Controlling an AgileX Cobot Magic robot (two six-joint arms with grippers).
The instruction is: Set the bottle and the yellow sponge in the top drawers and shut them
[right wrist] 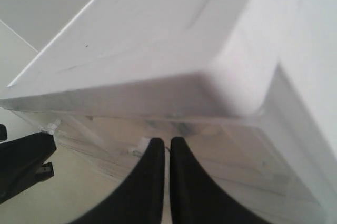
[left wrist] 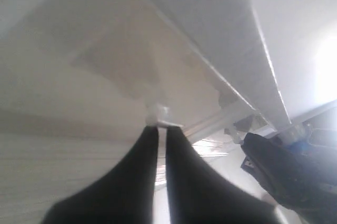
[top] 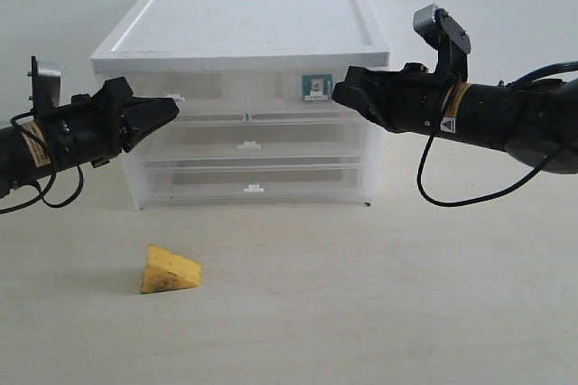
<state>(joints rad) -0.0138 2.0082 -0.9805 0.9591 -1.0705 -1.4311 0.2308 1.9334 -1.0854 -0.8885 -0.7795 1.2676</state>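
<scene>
My left tool (top: 170, 107) has its fingers pressed together, tips right at the white tab (left wrist: 158, 114) of the left top drawer (top: 206, 87). Over there my right tool (top: 340, 91) is pinched closed too, up at the right top drawer (top: 271, 87), and the bottle (top: 316, 87) shows through its front. The yellow sponge (top: 170, 270) lies on the tabletop (top: 379, 304), well in front of the chest (top: 244, 28).

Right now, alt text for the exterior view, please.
The left gripper and right gripper, both black, are poised at the fronts of the two top drawers of a white-topped translucent chest. The yellow sponge lies on the table in front; a teal-labelled item, probably the bottle, shows through the right one.
</scene>
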